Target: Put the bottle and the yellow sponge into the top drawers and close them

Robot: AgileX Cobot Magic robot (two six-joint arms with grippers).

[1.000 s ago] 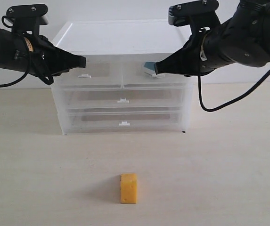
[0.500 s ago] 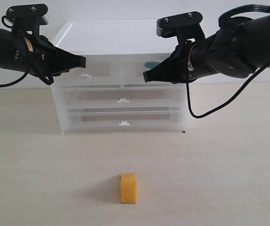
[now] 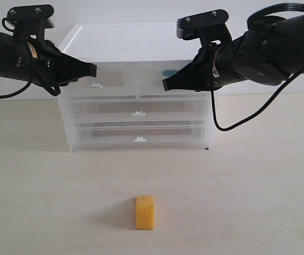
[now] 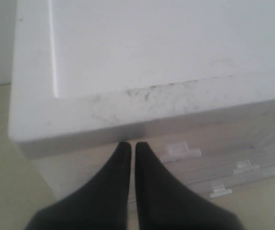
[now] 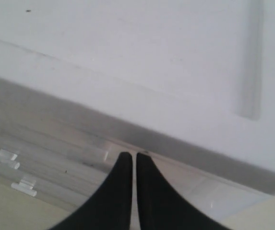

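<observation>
Pushing squarely, the right fingers, pressed together, ought to seat the translucent plastic top drawer, teal-blue bottle just behind them; left fingers likewise together.

No readable text or labels, arm stickers possibly printed, too blurred

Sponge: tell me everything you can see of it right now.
The sponge is a small yellow-orange rectangular block, foam by its pitted look. It stands on end on the pale table, out in front of the chest and apart from it. Only the table touches it. Neither wrist view shows it.
</observation>
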